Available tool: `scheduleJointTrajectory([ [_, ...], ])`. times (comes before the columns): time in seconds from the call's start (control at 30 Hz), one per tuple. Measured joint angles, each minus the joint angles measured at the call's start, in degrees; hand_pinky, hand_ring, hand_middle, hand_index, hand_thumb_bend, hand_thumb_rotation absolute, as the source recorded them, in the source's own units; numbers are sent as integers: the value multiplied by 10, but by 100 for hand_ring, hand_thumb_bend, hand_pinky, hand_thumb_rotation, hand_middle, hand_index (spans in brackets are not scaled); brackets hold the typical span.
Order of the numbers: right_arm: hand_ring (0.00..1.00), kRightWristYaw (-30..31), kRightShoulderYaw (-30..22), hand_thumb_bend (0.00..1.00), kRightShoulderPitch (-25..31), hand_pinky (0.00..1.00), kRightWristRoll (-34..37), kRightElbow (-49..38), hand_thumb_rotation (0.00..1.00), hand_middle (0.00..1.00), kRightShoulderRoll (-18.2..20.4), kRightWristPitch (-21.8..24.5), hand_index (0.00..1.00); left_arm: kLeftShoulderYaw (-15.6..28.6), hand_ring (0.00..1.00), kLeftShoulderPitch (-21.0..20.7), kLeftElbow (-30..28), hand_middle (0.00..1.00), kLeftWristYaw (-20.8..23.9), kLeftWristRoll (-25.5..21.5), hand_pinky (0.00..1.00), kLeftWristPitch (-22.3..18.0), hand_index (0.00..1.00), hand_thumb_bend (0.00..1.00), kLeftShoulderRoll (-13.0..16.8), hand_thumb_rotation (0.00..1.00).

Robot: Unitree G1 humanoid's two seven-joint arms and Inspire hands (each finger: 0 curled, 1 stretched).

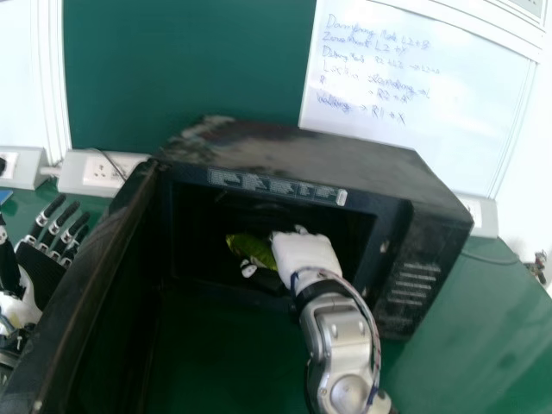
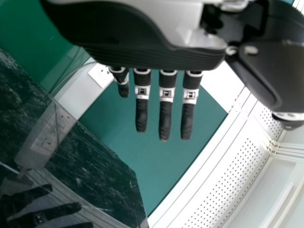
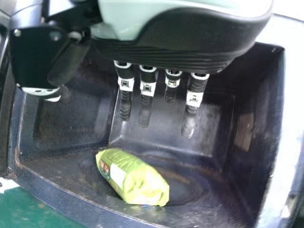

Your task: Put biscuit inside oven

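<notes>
Resting on its side on the oven floor (image 3: 71, 173), the green, pillow-shaped plastic biscuit packet (image 3: 130, 178) is already where you want it, a little inside the front lip and fully within the cavity. You can judge the placing itself as done, or very nearly so.

Your right hand (image 1: 306, 254), white-backed with black fingers, is inside the oven too. In the right wrist view its fingers hang straight and released above the packet, apart from it and grasping nothing. What seems left for you is to draw that arm out through the opening; keep it high, since a low sweep could drag the packet towards the lip. Closing up may follow, though the task only asks for the biscuit to be inside.

Around them stands the boxy black microwave-style oven (image 1: 302, 155), its top scuffed and patchy. The long dark door (image 1: 108, 285) is swung wide open on your left, reaching back towards you. Beyond it, on the door's outer side, your left hand (image 1: 43, 267) has its fingers extended and relaxed, with nothing in them.

The oven sits on a glossy green table (image 1: 483, 302). Behind it you have a dark green board (image 1: 190, 69), a whiteboard with blue handwriting (image 1: 414, 112) leaning to the right, and white socket boxes (image 1: 103, 172) along the back edge.
</notes>
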Motion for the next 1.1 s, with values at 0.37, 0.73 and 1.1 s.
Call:
scheduleJointTrajectory([
  [0.37,64,-17,-59,69,82,56,-3,-93,35,69,1,-66,76,0,74,-1,2,70,0,0,81,0,69,89,1,36],
  [0.73,70,-40,-106,71,161,64,-12,-153,32,72,14,-99,71,0,72,-1,4,69,-8,0,78,1,69,88,4,36],
  [1.1,73,-143,-163,71,250,64,58,-200,27,75,24,-151,78,0,72,-2,11,69,-8,0,78,2,69,90,7,36],
])
